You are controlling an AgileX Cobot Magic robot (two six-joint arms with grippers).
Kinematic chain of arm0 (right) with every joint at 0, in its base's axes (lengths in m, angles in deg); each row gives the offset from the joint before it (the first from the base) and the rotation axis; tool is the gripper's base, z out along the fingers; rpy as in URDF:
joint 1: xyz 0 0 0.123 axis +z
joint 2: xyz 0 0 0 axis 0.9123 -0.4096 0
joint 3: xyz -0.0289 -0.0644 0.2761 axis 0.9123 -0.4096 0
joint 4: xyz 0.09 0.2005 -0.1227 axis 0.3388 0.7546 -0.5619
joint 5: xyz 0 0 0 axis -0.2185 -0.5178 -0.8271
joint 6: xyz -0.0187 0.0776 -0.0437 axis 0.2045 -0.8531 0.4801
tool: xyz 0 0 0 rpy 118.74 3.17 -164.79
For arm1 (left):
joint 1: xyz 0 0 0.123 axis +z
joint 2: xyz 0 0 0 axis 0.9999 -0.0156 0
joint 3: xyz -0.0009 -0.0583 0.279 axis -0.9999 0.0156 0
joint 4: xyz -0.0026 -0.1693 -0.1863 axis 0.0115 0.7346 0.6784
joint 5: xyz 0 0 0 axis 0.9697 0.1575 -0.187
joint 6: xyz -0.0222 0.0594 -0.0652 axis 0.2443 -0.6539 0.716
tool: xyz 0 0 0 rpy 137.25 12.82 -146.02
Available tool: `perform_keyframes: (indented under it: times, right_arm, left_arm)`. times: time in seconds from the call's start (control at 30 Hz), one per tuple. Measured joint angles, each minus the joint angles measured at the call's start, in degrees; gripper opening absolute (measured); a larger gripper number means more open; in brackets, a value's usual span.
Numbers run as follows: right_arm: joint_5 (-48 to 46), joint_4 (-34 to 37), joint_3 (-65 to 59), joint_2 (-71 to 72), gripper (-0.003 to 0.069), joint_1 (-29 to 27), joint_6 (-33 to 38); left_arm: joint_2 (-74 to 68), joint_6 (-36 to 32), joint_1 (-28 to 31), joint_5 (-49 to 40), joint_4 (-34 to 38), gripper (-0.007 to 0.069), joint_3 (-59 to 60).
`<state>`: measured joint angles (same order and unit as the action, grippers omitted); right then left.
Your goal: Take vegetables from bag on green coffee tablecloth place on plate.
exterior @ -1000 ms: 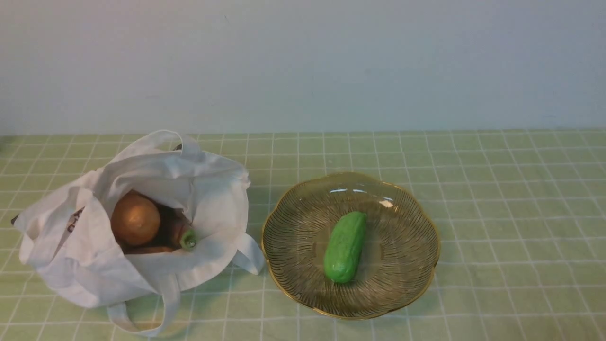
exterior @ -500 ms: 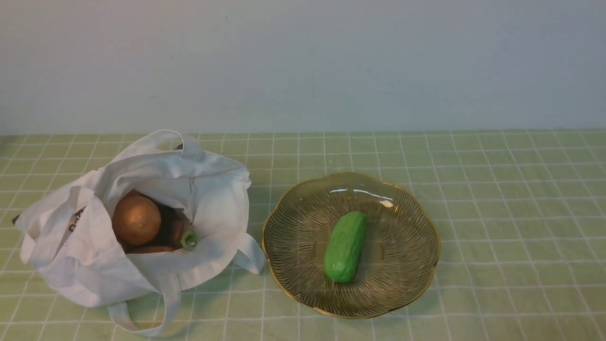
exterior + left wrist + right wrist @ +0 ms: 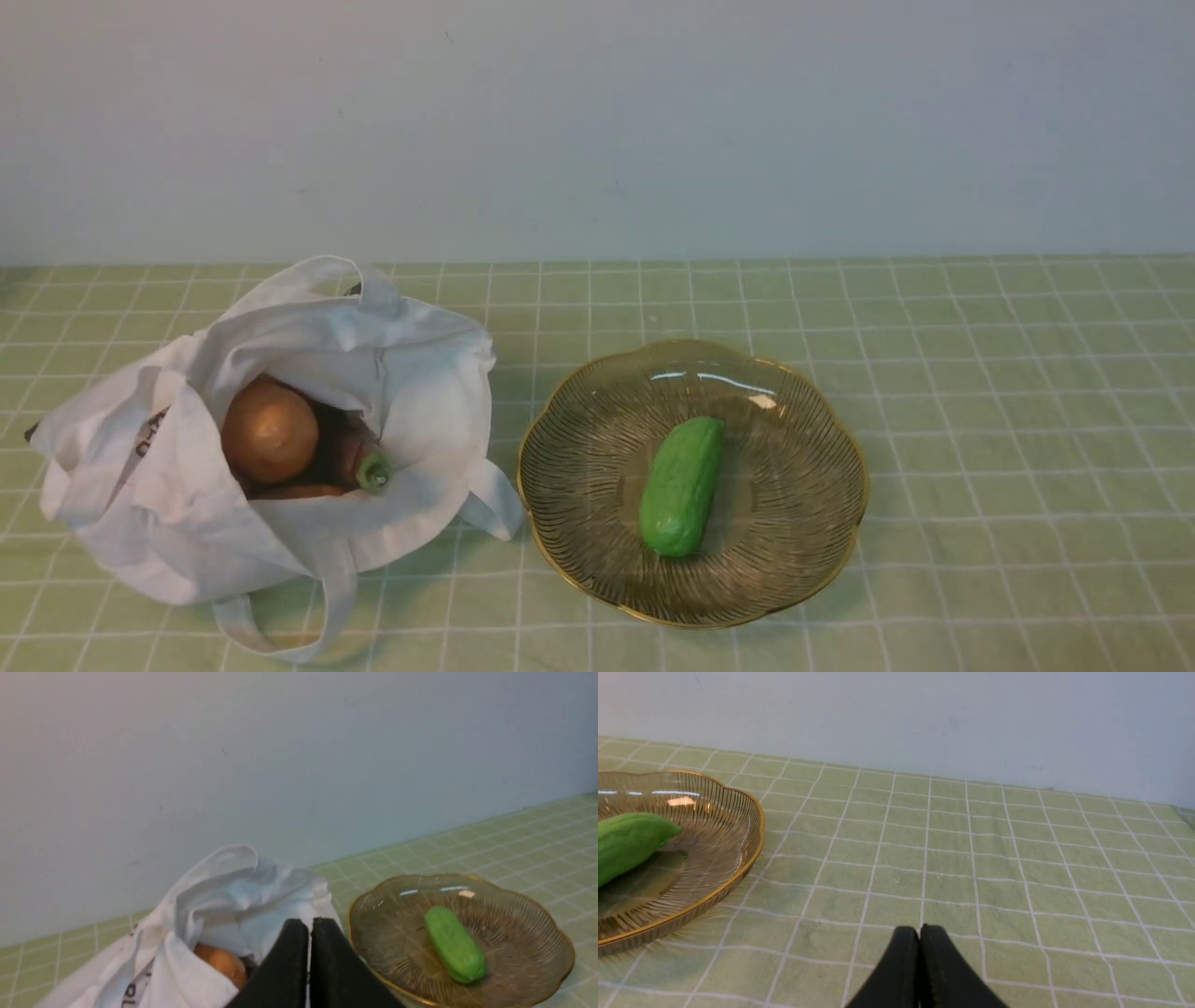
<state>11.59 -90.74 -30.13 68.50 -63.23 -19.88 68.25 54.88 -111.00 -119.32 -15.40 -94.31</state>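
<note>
The white bag lies open at the left on the green checked tablecloth. Inside it sit the round orange-brown potato and the brown root with a green cut end. The green cucumber lies in the olive glass plate to the bag's right. Neither gripper shows in the front view. In the left wrist view my left gripper is shut and empty, in front of the bag and the potato. In the right wrist view my right gripper is shut and empty over bare cloth, right of the plate.
A plain pale wall rises behind the table's far edge. One bag strap loops toward the front edge; another lies beside the plate's left rim.
</note>
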Motion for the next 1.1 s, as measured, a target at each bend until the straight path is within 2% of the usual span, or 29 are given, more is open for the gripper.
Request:
perform_keyframes:
  times: [0.1,0.27,0.43,1.1]
  right_arm:
    - [0.0,0.0,0.0,0.0,-0.0015,0.0,0.0]
    - [0.0,0.0,0.0,0.0,-0.0015,0.0,0.0]
    - [0.0,0.0,0.0,0.0,-0.0015,0.0,0.0]
    - [-0.1,0.0,0.0,0.0,-0.0015,0.0,0.0]
  left_arm:
    - [0.5,-0.4,3.9,2.8,0.3,-0.0005,4.3]
    - [2.8,-1.6,15.0,7.7,1.0,-0.0005,14.1]
    - [2.8,-1.7,21.1,7.5,1.0,-0.0004,22.0]
    - [2.8,-1.9,21.4,7.8,0.7,-0.0004,24.0]
